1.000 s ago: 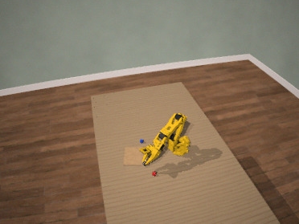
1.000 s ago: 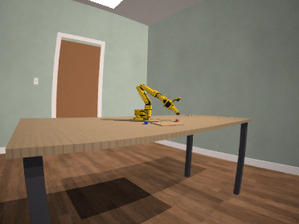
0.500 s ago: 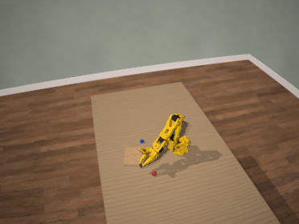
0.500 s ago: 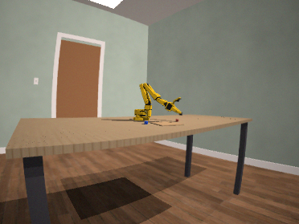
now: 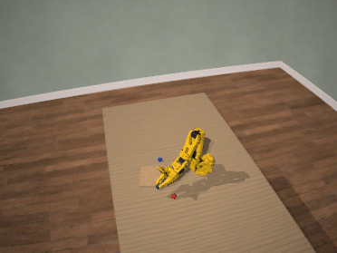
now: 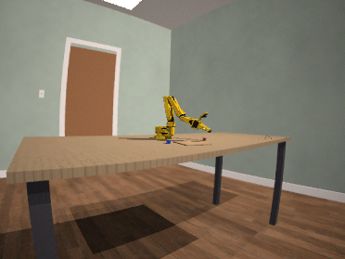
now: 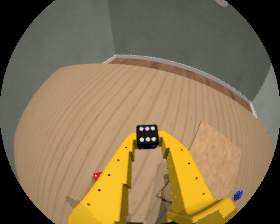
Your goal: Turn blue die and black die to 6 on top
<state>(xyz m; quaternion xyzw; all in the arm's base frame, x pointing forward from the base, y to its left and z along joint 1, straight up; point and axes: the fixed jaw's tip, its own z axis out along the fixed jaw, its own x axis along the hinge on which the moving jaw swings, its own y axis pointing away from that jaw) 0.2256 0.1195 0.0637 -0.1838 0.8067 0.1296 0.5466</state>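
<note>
In the wrist view my gripper [image 7: 149, 140] is shut on the black die [image 7: 148, 137], held at the fingertips with a face of several white pips toward the camera. It is lifted above the table. The small tan mat [image 7: 215, 155] lies to the right of the fingers, and the gripper [image 5: 158, 185] hangs by the mat's [image 5: 147, 176] right edge in the top view. The blue die [image 5: 159, 159] sits on the table beyond the mat; it also shows in the wrist view [image 7: 238, 195]. The red die [image 5: 174, 196] lies on the table near the gripper; it also shows in the wrist view [image 7: 96, 176].
The arm's yellow base [image 5: 202, 163] stands on the wooden table to the right of the mat. The table's edges are far from the dice. In the exterior view the arm [image 6: 185, 119] reaches out low over the table top.
</note>
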